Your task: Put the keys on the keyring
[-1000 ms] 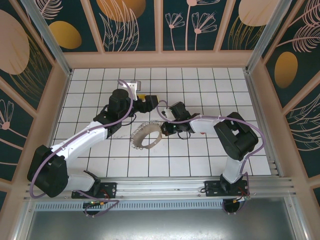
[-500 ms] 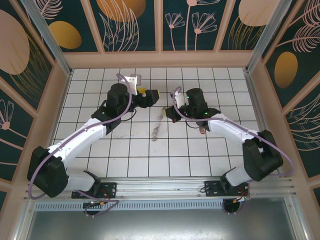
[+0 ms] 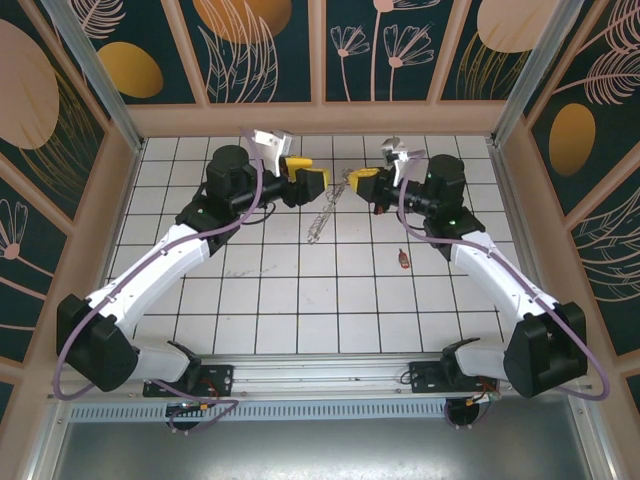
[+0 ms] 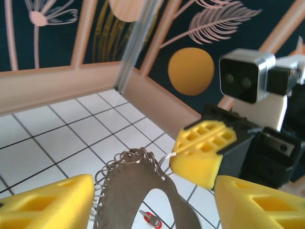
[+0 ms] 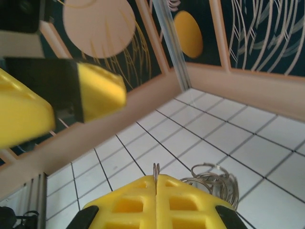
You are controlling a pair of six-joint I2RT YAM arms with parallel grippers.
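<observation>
Right claw (image 3: pixel 352 182) tight on keyring (image 3: pixel 323 214); left claw (image 3: pixel 324 181) agape.

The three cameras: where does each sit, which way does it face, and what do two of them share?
Top external: above and behind the bases, facing down at the table; both arms show.
Left wrist: faces the right gripper past its own open fingers.
Right wrist: faces the left gripper over its own shut fingers.
Shared: both wrist views hold the keyring.
</observation>
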